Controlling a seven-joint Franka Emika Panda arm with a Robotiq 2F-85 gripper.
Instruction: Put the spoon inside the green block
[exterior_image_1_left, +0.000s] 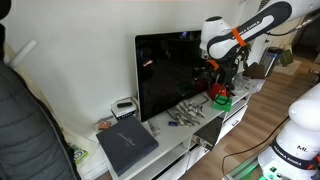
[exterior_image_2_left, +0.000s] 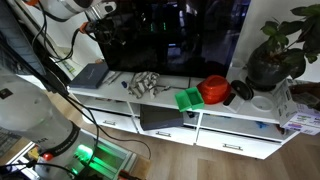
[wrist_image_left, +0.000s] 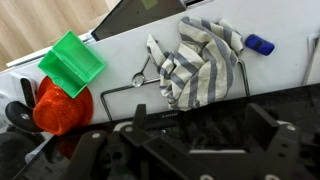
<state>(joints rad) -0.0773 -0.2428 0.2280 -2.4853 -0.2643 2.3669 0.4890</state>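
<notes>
The green block (wrist_image_left: 72, 62) is an open bright green box on the white cabinet top, at the left of the wrist view, and shows in both exterior views (exterior_image_1_left: 221, 101) (exterior_image_2_left: 188, 98). The spoon (wrist_image_left: 140, 77) lies beside the striped cloth (wrist_image_left: 200, 55); its small round bowl shows and its handle runs under the cloth's edge. My gripper (wrist_image_left: 200, 130) hangs above the cabinet in front of the TV, its dark fingers wide apart and empty. In an exterior view the gripper (exterior_image_1_left: 215, 68) is above the green block. It is lost against the dark TV screen in one of the exterior views.
A red object (wrist_image_left: 58, 108) sits next to the green block. A blue item (wrist_image_left: 260, 45) lies right of the cloth. A thin wire frame (wrist_image_left: 120, 87) lies by the spoon. The black TV (exterior_image_1_left: 165, 70), a dark grey slab (exterior_image_1_left: 127, 145) and a potted plant (exterior_image_2_left: 275, 55) stand on the cabinet.
</notes>
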